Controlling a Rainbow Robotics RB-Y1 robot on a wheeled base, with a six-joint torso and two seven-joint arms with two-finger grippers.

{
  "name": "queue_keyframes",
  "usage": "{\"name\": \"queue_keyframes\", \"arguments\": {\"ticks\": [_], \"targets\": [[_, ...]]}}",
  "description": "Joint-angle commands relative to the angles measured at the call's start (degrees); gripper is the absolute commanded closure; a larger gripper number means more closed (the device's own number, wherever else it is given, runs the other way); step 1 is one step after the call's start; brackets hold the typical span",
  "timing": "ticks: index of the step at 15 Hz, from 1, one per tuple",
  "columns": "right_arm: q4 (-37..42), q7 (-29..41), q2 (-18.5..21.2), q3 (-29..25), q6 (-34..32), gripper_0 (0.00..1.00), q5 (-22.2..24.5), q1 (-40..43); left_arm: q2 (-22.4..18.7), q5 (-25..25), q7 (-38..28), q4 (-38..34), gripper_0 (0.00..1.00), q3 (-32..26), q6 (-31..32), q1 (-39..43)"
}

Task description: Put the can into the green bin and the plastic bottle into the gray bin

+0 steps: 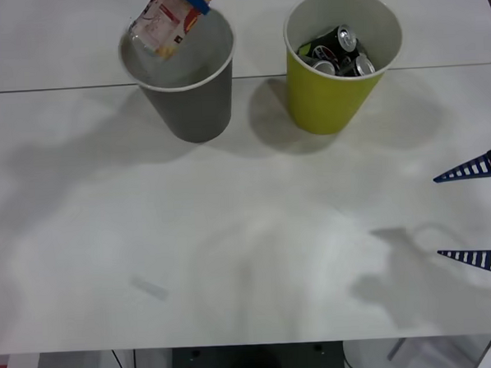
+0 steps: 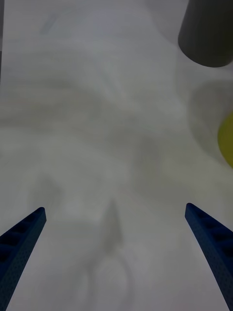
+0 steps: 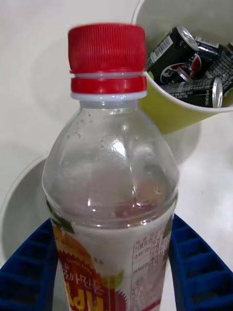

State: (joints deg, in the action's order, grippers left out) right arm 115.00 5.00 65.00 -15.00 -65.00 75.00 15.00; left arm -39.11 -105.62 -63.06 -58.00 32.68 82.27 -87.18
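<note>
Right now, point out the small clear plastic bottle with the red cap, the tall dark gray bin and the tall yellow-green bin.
plastic bottle [image 3: 109, 170]: left wrist view, clear shoulder below the red cap.
gray bin [image 1: 194, 112]: front view, dark outer wall.
green bin [image 1: 323, 101]: front view, yellow-green outer wall.

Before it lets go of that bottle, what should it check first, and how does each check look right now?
1. Left gripper clamps the plastic bottle: ok.
2. Bottle is above the gray bin, not the green bin: ok.
3. Bottle fully inside the rim line: cannot tell; it hangs tilted.
4. Cans already in the green bin: ok.
5. Right gripper is open, away from both bins: ok.
</note>
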Motion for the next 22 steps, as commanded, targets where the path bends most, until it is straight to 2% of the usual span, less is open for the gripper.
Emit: {"name": "queue_keyframes", "arguments": {"ticks": [1, 6, 9, 11, 14, 17, 22], "targets": [[0.00, 0.00, 0.00, 0.00, 0.00, 0.00, 0.00, 0.00, -0.44, 0.95, 0.31, -0.27, 0.00, -0.07, 0.08, -0.01], [0.00, 0.00, 0.00, 0.00, 0.00, 0.00, 0.00, 0.00, -6.68, 11.32, 1.80, -1.94, 0.00, 0.20, 0.79, 0.52], [0.00, 0.00, 0.00, 0.00, 0.00, 0.00, 0.00, 0.00, -12.31, 19.23, 8.04, -3.96, 0.00, 0.37, 2.72, 2.80], [0.00, 0.00, 0.00, 0.00, 0.00, 0.00, 0.00, 0.00, -16.61, 21.69, 11.21, -8.62, 0.00, -0.16, 2.54, 6.76], [0.00, 0.00, 0.00, 0.00, 0.00, 0.00, 0.00, 0.00, -22.24, 22.30, 12.70, -16.09, 0.00, -6.04, 2.63, 15.72], [0.00, 0.00, 0.00, 0.00, 0.00, 0.00, 0.00, 0.00, -26.98, 24.85, 19.82, -19.35, 0.00, -15.36, 2.72, 28.29], [0.00, 0.00, 0.00, 0.00, 0.00, 0.00, 0.00, 0.00, -28.22, 22.22, 34.50, -25.41, 0.00, -27.75, 5.18, 44.82]]}}
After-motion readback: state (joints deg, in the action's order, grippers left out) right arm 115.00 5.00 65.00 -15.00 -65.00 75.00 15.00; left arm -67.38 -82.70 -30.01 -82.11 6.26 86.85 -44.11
